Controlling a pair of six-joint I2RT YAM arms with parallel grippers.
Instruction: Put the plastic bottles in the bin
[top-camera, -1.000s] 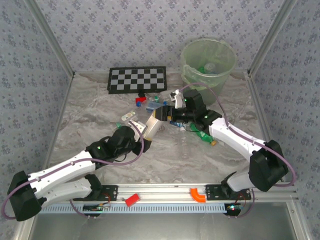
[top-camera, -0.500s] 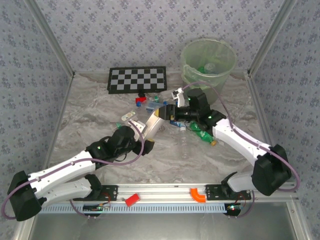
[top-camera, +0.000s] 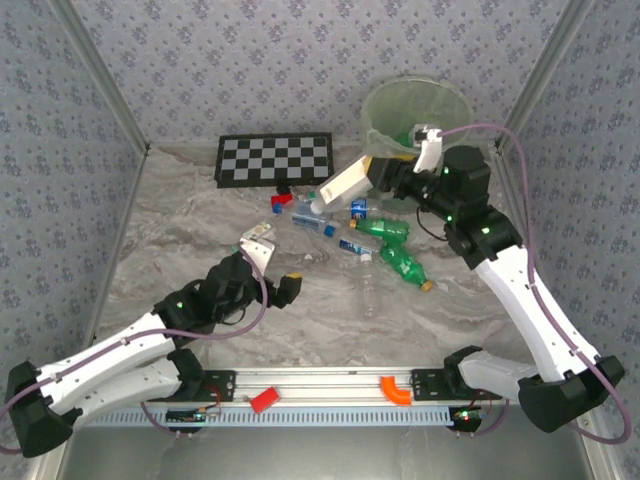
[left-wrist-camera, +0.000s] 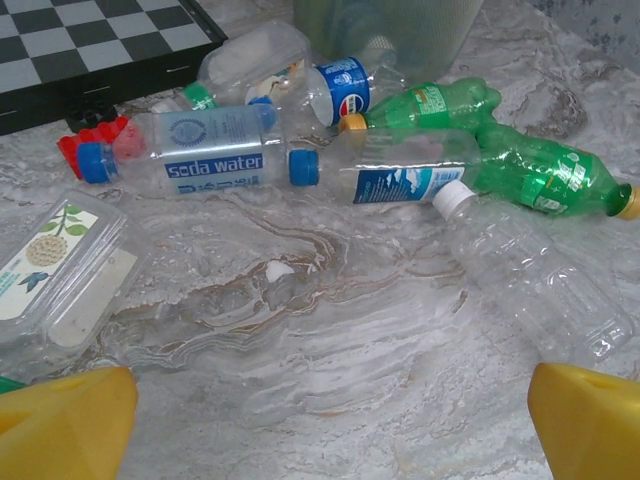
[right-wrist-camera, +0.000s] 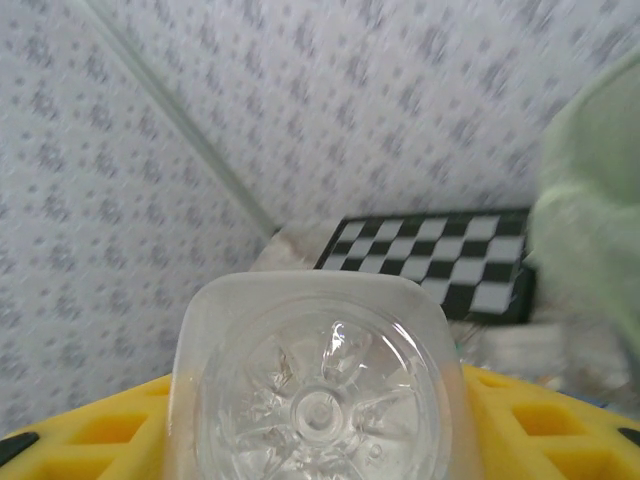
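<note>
My right gripper (top-camera: 372, 180) is raised above the table and shut on a clear, square-based bottle (top-camera: 343, 187), just left of the pale-green bin (top-camera: 452, 108). In the right wrist view the bottle's base (right-wrist-camera: 315, 395) sits between my yellow fingers (right-wrist-camera: 90, 430), with the bin (right-wrist-camera: 595, 200) at the right. Several bottles lie on the marble: a soda-water one (left-wrist-camera: 210, 160), green ones (left-wrist-camera: 430, 103) (left-wrist-camera: 545, 175), a clear one (left-wrist-camera: 535, 285). My left gripper (top-camera: 275, 265) (left-wrist-camera: 330, 430) stands open over bare marble in front of them, nothing between its fingers.
The chequered board (top-camera: 275, 158) lies at the back left, with a small red block (top-camera: 282, 198) before it. A clear lidded box (left-wrist-camera: 60, 270) lies left of my left gripper. Patterned walls close in the table's sides and back.
The left gripper opened, let go of the clear bottle and stayed about where it was. The right gripper closed on that bottle and lifted it up and back toward the bin.
</note>
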